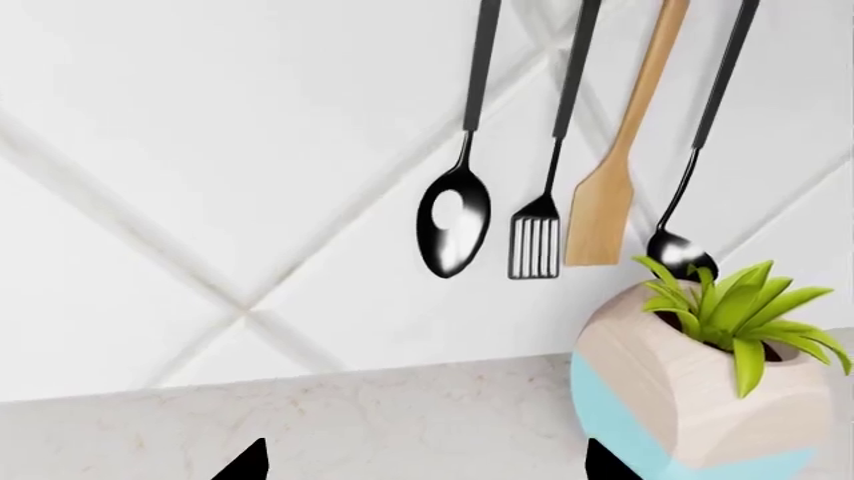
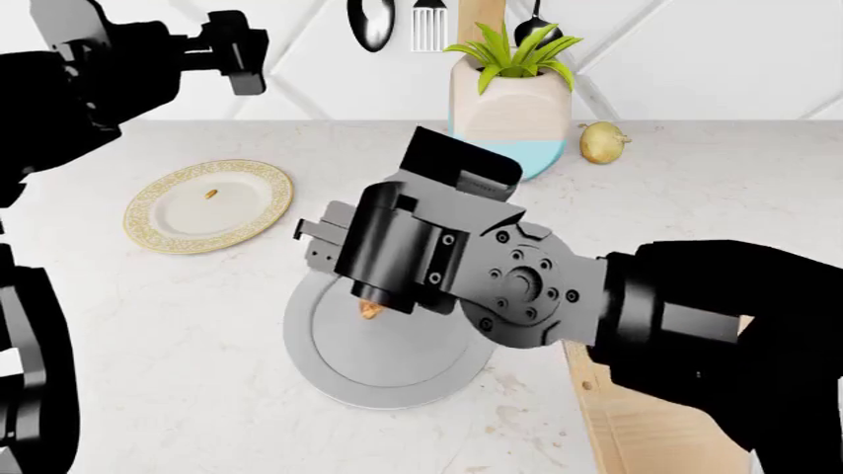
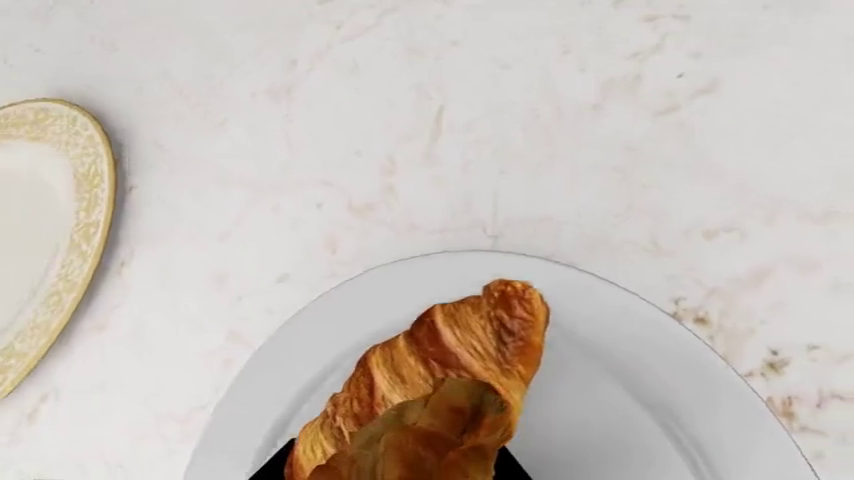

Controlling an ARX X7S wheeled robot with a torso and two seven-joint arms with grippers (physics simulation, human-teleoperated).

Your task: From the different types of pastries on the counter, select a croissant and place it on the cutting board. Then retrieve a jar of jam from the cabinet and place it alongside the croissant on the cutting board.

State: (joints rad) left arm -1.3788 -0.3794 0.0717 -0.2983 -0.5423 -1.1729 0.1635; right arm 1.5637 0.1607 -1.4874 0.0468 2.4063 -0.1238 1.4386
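A home kitchen: a white veined stone counter [image 2: 685,188] meets a white diamond-tiled wall [image 1: 200,180] where a black spoon [image 1: 454,225], slotted spatula [image 1: 535,245], wooden spatula [image 1: 607,215] and ladle [image 1: 681,250] hang, with plates [image 2: 211,205] and a potted plant [image 2: 511,94] below.

On the white veined stone counter [image 2: 158,326], the round grey plate [image 2: 395,370] lies in front, bearing the golden-brown ridged croissant [image 3: 434,385]. The gold-rimmed white plate [image 2: 208,205] lies behind-left, the pale wooden cutting board [image 2: 639,430] right, the beige-and-blue plant vase [image 2: 511,114] behind, the small yellowish round fruit [image 2: 602,142] just right of it.
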